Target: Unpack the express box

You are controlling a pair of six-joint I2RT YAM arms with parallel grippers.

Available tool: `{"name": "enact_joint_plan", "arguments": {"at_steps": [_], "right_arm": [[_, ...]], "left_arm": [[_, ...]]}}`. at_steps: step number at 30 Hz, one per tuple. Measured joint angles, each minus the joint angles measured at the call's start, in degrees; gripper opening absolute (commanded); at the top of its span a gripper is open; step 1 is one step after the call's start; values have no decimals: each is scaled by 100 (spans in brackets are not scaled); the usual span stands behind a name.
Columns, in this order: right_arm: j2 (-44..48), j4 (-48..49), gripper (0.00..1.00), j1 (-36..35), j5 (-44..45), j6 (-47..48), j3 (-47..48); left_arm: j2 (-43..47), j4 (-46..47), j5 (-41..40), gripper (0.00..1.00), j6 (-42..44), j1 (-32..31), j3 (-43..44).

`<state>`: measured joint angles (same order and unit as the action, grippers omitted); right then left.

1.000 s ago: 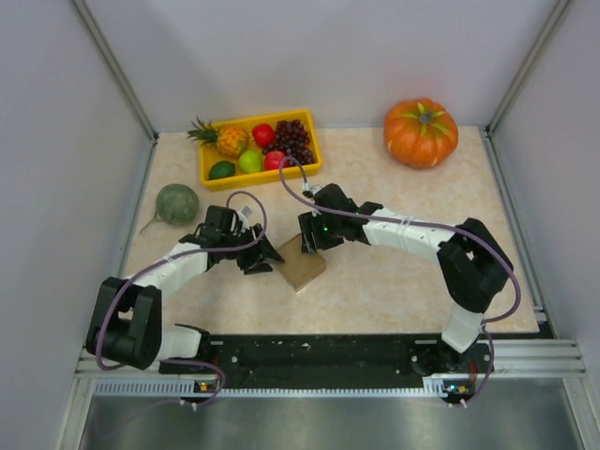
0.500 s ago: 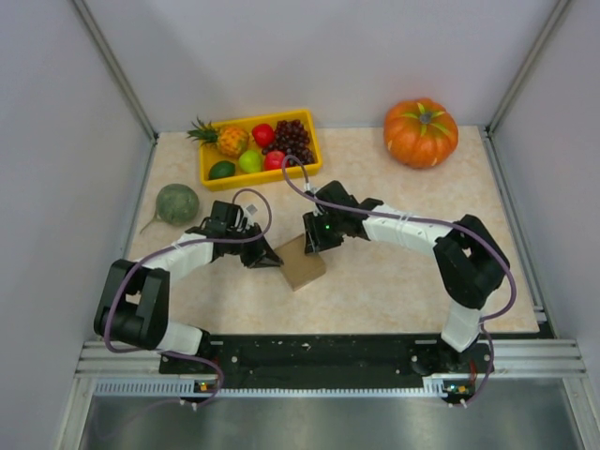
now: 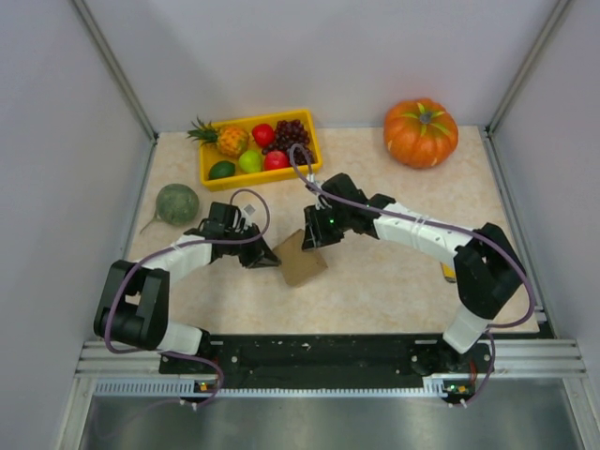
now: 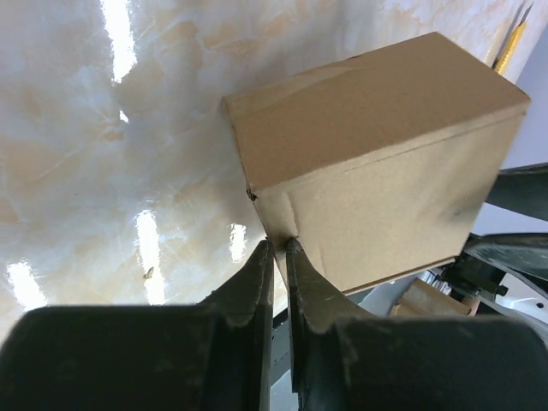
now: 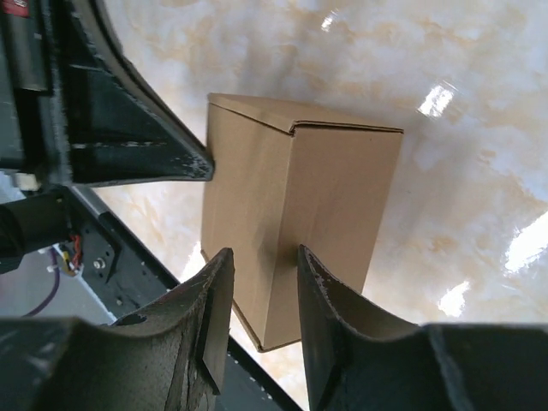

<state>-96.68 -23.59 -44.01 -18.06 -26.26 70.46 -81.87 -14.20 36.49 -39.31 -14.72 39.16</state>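
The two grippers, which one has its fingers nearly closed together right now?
The left gripper: its fingers almost touch at the express box's corner. The right gripper keeps a clear gap between its fingers, at the box's edge.

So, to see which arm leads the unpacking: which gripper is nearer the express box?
Neither clearly. The left gripper sits nearly shut at the express box's left corner; the right gripper straddles its far-right corner, slightly open.

A matt brown cardboard express box (image 4: pixel 372 163) with creased sides sits centre frame on a glossy, marble-patterned beige tabletop (image 4: pixel 111 145).
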Motion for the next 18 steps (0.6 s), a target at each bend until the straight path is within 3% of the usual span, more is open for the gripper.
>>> {"name": "enact_joint_plan", "arguments": {"at_steps": [18], "right_arm": [[-101, 476, 36, -579, -702, -282, 286]], "left_arm": [[0, 116, -358, 18, -48, 103, -203]]}}
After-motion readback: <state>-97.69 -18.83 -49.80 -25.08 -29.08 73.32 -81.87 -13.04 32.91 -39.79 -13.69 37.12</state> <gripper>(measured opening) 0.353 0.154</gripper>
